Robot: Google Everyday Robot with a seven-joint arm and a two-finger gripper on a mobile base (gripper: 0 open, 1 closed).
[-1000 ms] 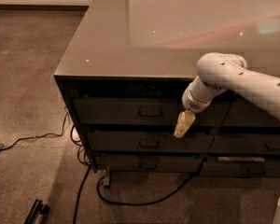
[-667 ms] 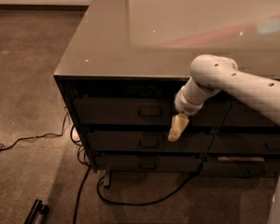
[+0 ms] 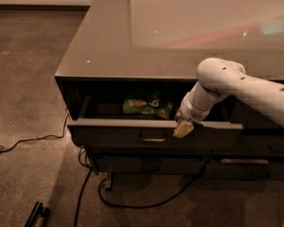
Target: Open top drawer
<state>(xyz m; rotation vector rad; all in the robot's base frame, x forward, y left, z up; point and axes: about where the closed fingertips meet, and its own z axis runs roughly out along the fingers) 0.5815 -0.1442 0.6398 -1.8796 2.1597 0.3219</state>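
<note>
The top drawer (image 3: 113, 134) of the dark cabinet stands pulled out toward the camera, and its inside shows. Its small rectangular pull handle (image 3: 153, 138) is at the centre of the flat front. A green packet (image 3: 146, 107) lies inside the drawer. My gripper (image 3: 182, 128), on the white arm (image 3: 236, 86) coming in from the right, sits at the top edge of the drawer front, just right of the handle.
The glossy counter top (image 3: 132, 41) overhangs the open drawer. Lower drawers (image 3: 146, 164) sit shut beneath it. Black cables (image 3: 132, 205) run over the brown floor under the cabinet and off to the left. A black object (image 3: 35, 214) lies on the floor at bottom left.
The top drawer has slid out from shut to open and the green packet inside now shows. My gripper has stayed near the drawer front's top edge, right of the handle.
</note>
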